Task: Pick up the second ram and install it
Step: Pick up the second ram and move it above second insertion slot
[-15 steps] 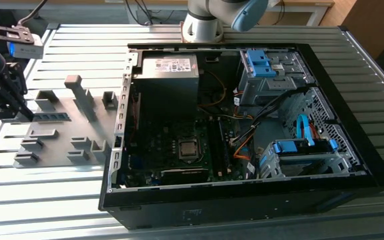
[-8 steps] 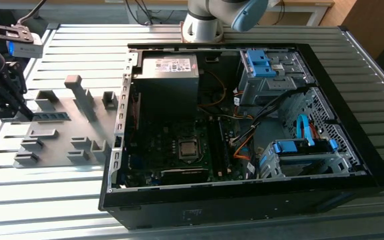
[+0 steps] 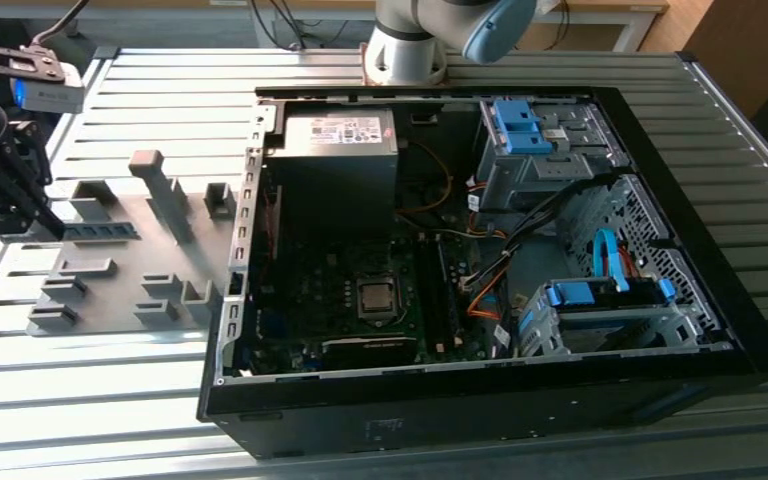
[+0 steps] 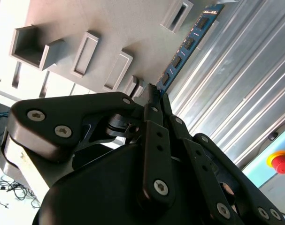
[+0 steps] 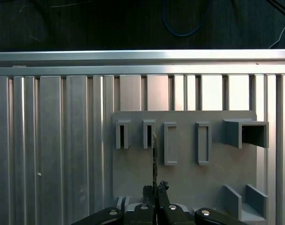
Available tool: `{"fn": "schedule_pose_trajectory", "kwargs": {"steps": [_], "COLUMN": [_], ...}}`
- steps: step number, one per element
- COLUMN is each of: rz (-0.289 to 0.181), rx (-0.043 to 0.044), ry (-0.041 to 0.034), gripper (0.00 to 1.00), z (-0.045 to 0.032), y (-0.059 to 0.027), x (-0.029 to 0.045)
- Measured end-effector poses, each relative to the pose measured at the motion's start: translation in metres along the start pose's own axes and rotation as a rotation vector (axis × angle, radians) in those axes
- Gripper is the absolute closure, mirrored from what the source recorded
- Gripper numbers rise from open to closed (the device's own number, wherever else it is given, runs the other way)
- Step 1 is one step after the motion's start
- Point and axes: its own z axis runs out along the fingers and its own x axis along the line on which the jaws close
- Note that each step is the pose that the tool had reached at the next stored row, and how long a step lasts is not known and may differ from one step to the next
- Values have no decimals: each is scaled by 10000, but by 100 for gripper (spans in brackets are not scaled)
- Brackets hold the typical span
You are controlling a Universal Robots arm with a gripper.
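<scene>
The fingers (image 4: 152,112) are pinching one end of the second ram (image 4: 189,42) at the grey tray (image 4: 86,18) on the bench (image 4: 236,84), so pick-up is in hand, and I judge lifting needs a straight, level pull.

Place: we read this as a robotics lab | Evidence: we see a ribbed aluminium workbench (image 3: 131,120), an opened desktop PC case (image 3: 491,410), a robot arm base (image 3: 404,55) and a red emergency-stop button (image 4: 281,162).
</scene>
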Motion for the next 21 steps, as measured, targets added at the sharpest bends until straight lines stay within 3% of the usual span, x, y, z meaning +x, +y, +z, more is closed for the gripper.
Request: {"fn": "schedule_pose_trajectory", "kwargs": {"steps": [21], "rz": [-160], "rx": [0], "ry": [-9], "gripper": [86], "z": [-118], "y": [-3], "x": [0]}}
